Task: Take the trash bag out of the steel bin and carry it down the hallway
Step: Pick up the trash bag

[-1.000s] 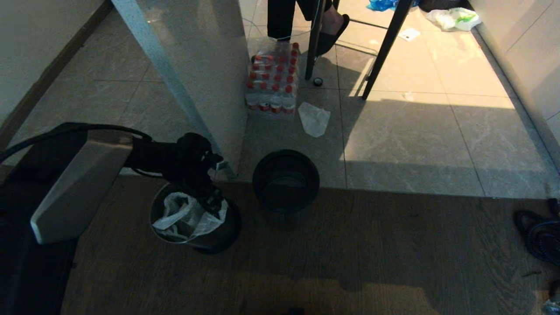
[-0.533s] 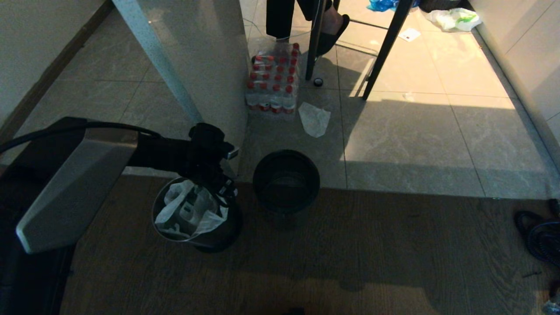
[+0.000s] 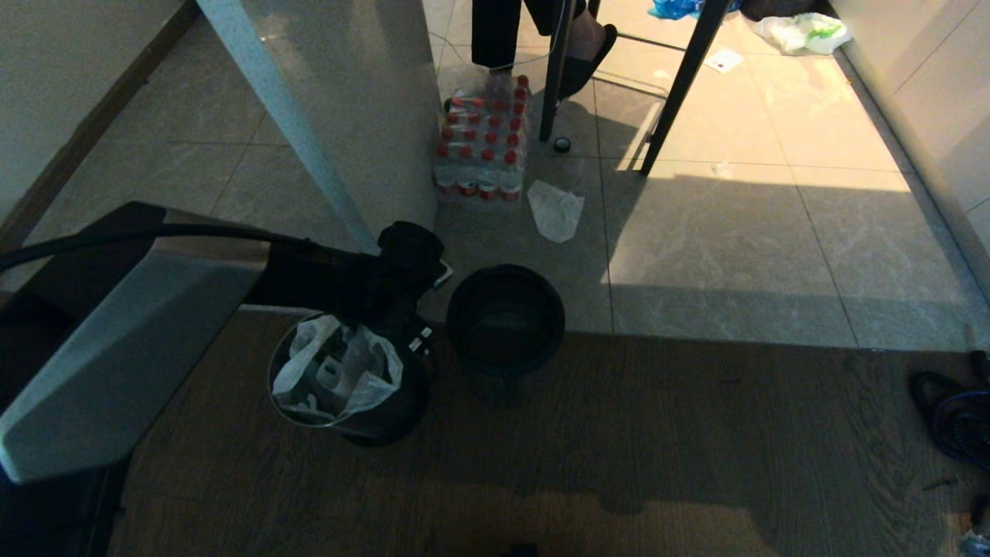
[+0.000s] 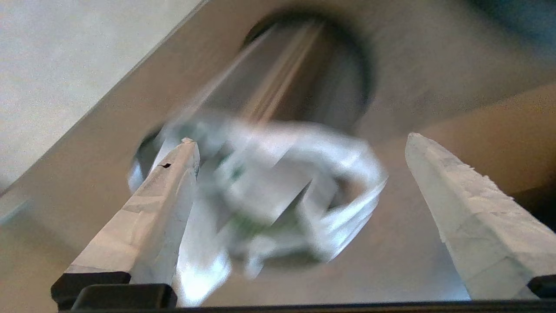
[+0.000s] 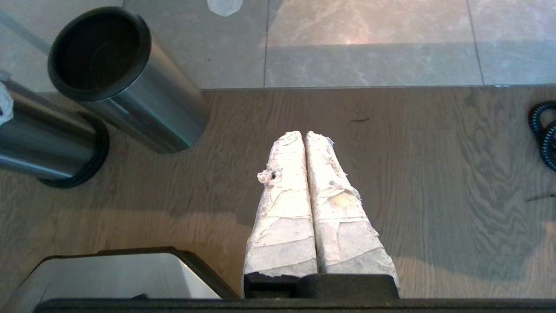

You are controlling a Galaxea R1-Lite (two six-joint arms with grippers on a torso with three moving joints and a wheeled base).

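Left gripper (image 4: 299, 143) hangs with fingers spread wide over the steel bin (image 3: 348, 379), at the bin's two o'clock edge in the head view; its wrist view alone shows the gap, empty, above the blurred trash bag (image 4: 278, 195) inside. Right gripper (image 5: 306, 134), fingers pressed together, appears only in its wrist view, over wooden floor (image 5: 412, 174).

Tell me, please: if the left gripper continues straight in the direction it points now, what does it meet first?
Probably the thin translucent white trash bag in the shiny steel bin. The left gripper is open, with the bag framed between its fingers; depth is unclear.
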